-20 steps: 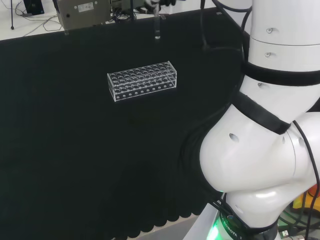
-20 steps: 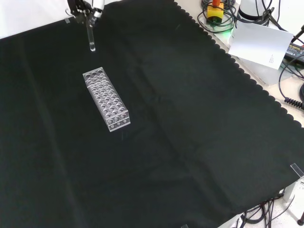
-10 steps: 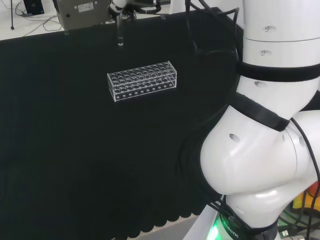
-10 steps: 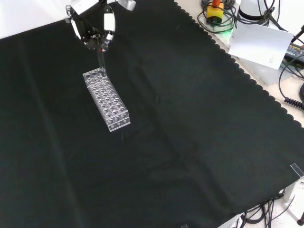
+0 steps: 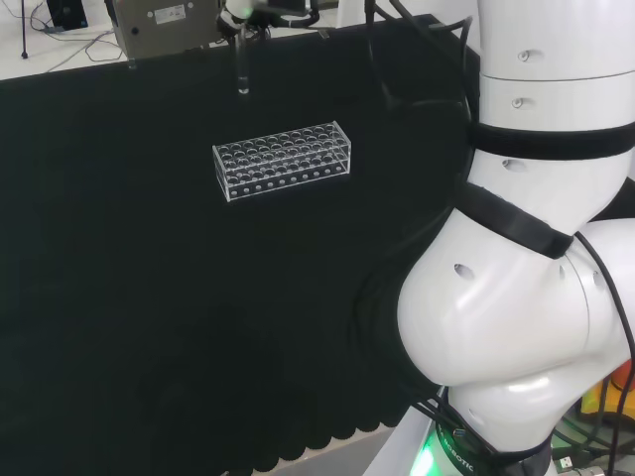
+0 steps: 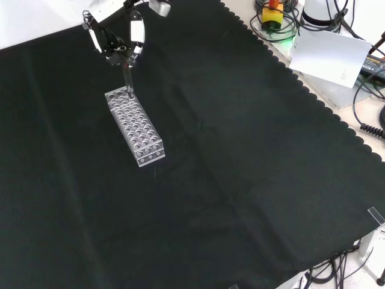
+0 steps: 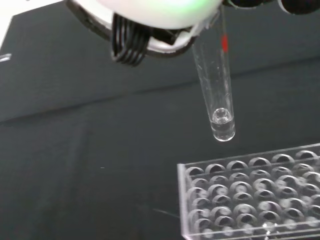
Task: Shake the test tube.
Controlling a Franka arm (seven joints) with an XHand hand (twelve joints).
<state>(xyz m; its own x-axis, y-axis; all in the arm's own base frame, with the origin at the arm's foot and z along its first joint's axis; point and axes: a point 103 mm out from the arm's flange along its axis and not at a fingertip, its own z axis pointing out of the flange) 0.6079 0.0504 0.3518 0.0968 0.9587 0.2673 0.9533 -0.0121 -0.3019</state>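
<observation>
A clear test tube [image 6: 127,79] hangs upright from the hand [image 6: 116,33], whose fingers are curled round its top end. In the head view the test tube [image 5: 241,71] hangs at the far edge of the cloth beneath the hand [image 5: 260,10]. A clear rack [image 6: 135,124] with several empty wells lies on the black cloth; in the front view the tube's lower end shows just over the rack's upper end. The wrist view shows the test tube [image 7: 216,90] with a red mark near its top, its rounded bottom in the air above the rack [image 7: 252,197].
The arm's white links [image 5: 536,248] stand at the right of the head view. A grey box [image 5: 164,25] sits beyond the cloth's far edge. Cables and a white sheet [image 6: 331,54] lie off the cloth at the front view's upper right.
Over the last second the hand carried the tube leftward in the head view, toward the rack's end in the front view. In the last half second it barely moved.
</observation>
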